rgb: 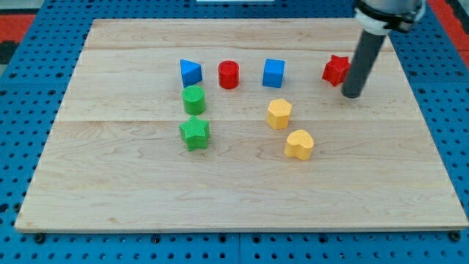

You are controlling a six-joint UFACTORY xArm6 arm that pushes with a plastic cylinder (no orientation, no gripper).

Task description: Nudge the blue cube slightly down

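Currently the blue cube (273, 72) sits in the upper row of blocks on the wooden board (110, 198); everything below is placed relative to it.

Left to right:
- blue triangular block (190, 72), well to its left, same row
- green cylinder (193, 100) and green star-shaped block (194, 133), left and below
- red cylinder (229, 75), just to its left, apart
- yellow hexagonal block (279, 114), directly below, near but not touching
- yellow heart-shaped block (299, 144), lower, slightly right
- red star-shaped block (335, 70), to its right, same row
- my tip (352, 94), right of the cube, just beside the red star, seemingly touching or nearly so

No pincer on this rig, only the rod; nothing held. No containers in view.

Risks, as judged: the tip stands lower-right of the cube and must get above it. A straight path left would clip the red star. Too long a push would drive the cube into the yellow hexagon.
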